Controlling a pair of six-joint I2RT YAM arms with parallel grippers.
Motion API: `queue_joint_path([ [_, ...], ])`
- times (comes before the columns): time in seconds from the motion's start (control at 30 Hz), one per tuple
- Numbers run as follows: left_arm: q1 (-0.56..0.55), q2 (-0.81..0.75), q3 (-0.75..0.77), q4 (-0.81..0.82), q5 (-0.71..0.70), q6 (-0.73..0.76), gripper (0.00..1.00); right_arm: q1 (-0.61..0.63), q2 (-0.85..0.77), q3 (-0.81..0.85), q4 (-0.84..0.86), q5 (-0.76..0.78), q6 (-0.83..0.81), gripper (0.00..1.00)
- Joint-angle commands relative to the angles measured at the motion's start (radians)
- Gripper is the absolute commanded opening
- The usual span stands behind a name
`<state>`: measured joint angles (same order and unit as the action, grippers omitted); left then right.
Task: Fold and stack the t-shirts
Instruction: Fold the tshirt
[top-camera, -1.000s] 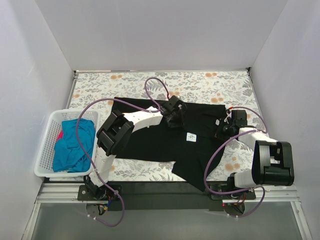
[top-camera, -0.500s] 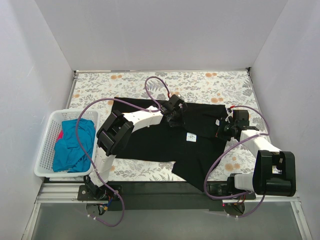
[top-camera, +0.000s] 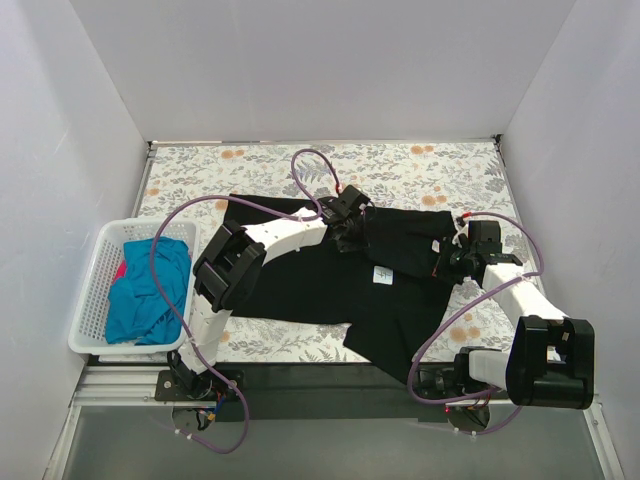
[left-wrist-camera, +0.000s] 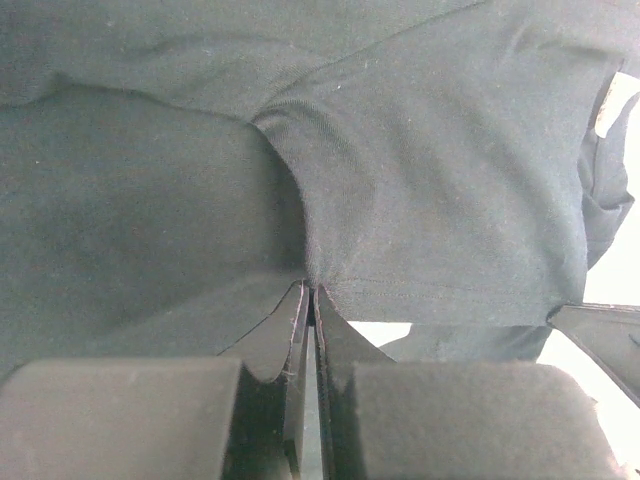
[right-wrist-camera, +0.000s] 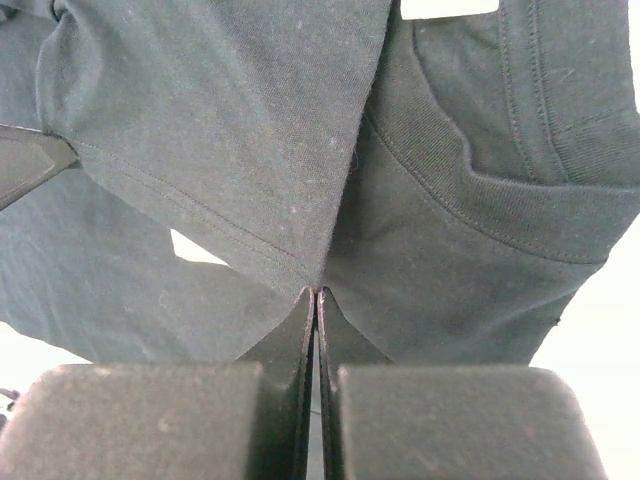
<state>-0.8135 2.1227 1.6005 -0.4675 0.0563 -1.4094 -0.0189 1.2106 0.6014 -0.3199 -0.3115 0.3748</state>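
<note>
A large black t-shirt (top-camera: 320, 285) lies spread across the flowered table, with a white label (top-camera: 382, 273) showing near its middle. My left gripper (top-camera: 349, 222) is near the shirt's middle, shut on a pinch of the black cloth (left-wrist-camera: 420, 170); the left wrist view has the fingertips of this gripper (left-wrist-camera: 312, 292) pressed together on a fold. My right gripper (top-camera: 449, 262) sits at the shirt's right side, likewise shut on black cloth (right-wrist-camera: 250, 130) by the ribbed collar (right-wrist-camera: 470, 200), its tips (right-wrist-camera: 318, 292) meeting on the fabric. A teal-blue t-shirt (top-camera: 145, 285) and some pink-red cloth (top-camera: 120, 270) lie in the basket.
The white lattice basket (top-camera: 98, 262) stands at the table's left edge. White walls close in the table (top-camera: 250, 165) on three sides. Purple cables loop over both arms. The shirt's lower part hangs toward the dark front rail (top-camera: 330, 378).
Both grippers have closed onto the black shirt. The right arm's elbow has swung down toward the front, and the cloth between the grippers has bunched slightly.
</note>
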Motion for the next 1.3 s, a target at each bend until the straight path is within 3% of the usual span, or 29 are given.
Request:
queue_joint_path([
  [0.0,-0.004,-0.012,0.038,-0.051,-0.001,0.006,0.0,0.002,-0.016,0.014,-0.039,-0.017,0.006,0.01],
  [0.47,0.004,-0.006,0.116,-0.112,0.011,0.006,0.0,0.002,-0.039,0.095,-0.111,-0.003,0.009,0.01],
  [0.73,0.005,-0.006,0.053,-0.123,0.023,0.001,0.0,0.002,-0.071,0.029,-0.125,-0.012,0.029,0.01],
  [1.03,0.005,0.036,0.041,-0.148,0.03,0.009,0.0,0.002,0.01,-0.069,-0.033,-0.012,0.035,0.05],
  [1.13,0.007,0.028,0.044,-0.152,0.03,0.016,0.06,0.002,0.018,-0.046,-0.022,-0.006,0.027,0.23],
  [1.27,0.025,-0.024,0.073,-0.163,0.004,0.023,0.35,-0.007,0.006,0.052,-0.024,0.035,0.003,0.45],
])
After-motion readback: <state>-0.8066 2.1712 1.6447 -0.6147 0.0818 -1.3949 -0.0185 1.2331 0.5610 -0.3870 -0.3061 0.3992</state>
